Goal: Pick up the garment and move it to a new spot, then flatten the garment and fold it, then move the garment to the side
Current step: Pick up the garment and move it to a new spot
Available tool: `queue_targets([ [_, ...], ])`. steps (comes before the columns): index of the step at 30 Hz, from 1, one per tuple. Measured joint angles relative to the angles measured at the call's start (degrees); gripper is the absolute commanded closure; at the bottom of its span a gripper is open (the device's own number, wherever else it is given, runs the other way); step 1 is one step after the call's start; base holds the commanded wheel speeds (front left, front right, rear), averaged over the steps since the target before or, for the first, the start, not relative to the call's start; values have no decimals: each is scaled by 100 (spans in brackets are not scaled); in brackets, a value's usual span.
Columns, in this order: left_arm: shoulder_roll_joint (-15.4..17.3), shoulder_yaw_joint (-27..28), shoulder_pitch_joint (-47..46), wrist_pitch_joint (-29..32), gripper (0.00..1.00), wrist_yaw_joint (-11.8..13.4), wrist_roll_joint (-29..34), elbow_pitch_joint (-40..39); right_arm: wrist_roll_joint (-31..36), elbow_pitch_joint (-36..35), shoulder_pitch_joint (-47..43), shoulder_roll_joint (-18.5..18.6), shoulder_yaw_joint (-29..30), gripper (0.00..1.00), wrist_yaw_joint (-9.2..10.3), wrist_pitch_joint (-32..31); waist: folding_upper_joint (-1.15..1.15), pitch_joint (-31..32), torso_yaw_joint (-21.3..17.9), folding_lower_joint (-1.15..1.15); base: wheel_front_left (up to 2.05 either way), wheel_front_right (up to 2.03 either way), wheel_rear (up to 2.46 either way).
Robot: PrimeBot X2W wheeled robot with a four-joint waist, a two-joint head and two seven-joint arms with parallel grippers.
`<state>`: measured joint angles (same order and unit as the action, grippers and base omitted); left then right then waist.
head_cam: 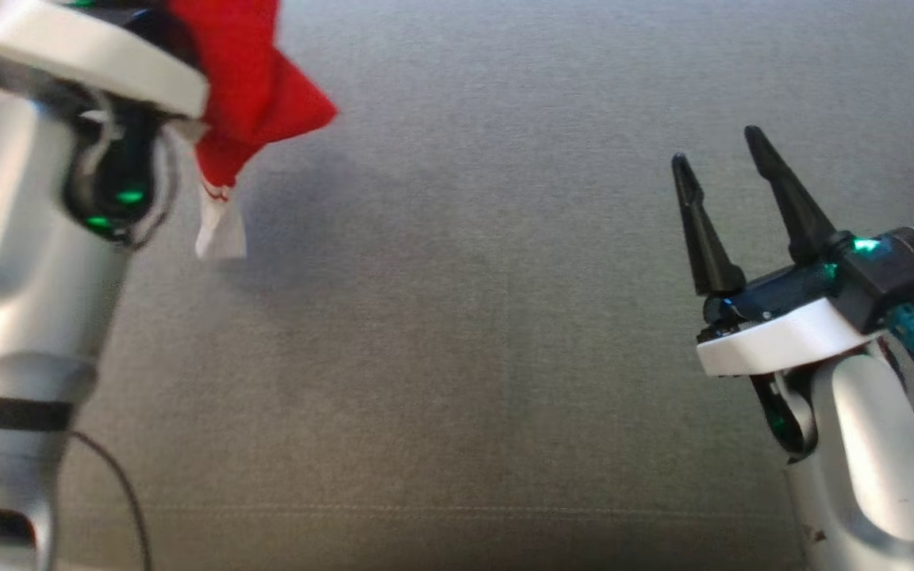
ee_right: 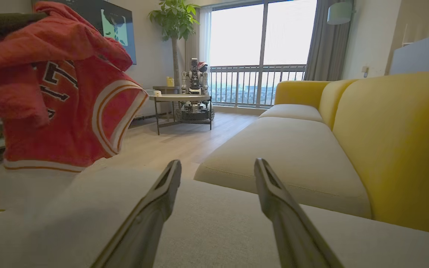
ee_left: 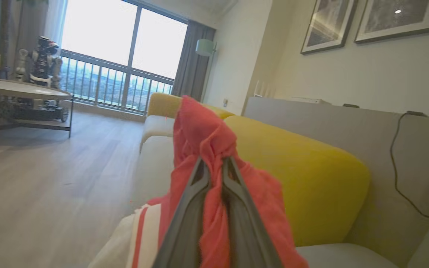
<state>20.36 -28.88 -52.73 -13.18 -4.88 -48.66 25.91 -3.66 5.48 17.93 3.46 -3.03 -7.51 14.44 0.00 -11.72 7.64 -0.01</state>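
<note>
Grey sofa seat (head_cam: 465, 317) spreads below two claws, with yellow back cushions (ee_right: 397, 141) behind it, in a living room with a wooden floor (ee_right: 184, 137) and a wide window (ee_right: 237, 37). One red garment (head_cam: 255, 87) hangs bunched from the left claw (ee_left: 215, 160), which is clamped on it above the seat. Its long axis runs vertical, white-trimmed hem downward. The right claw (head_cam: 716, 147) hovers spread wide and empty.

Clamped in the left end effector (ee_left: 214, 160), a bunch of red garment (ee_left: 199, 126); cloth draped down both sides of the fingers (ee_left: 184, 223), white striped hem (ee_left: 143, 230) at near left; beyond, yellow sofa back (ee_left: 304, 167) at right, pale seat cushion (ee_left: 155, 160) at left; wooden floor (ee_left: 50, 178) far left.
</note>
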Motion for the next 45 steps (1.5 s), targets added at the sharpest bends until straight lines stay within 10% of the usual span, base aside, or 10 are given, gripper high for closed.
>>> queue_targets([
  [7,-661,-494,200,207,100,595,71,-1120,-152,-213,25,-4,196,0,0,3,0,-63,-546,0,0,0,0],
  [18,-1589,-1173,584,-55,100,1000,564,-221,-543,-492,90,-14,261,0,0,20,0,-286,-1651,1,0,0,0],
  [22,-1699,-1445,595,-86,0,939,722,240,-601,-549,136,-15,270,0,0,21,0,-395,-2002,1,0,0,0],
  [29,-1763,-1730,771,-110,0,681,827,533,-581,-581,124,-16,447,0,0,20,0,-426,-2085,1,0,0,0],
  [45,-975,160,2291,-153,0,777,1984,-1066,-134,-252,-298,-22,260,0,0,20,0,139,-1045,0,0,0,0],
])
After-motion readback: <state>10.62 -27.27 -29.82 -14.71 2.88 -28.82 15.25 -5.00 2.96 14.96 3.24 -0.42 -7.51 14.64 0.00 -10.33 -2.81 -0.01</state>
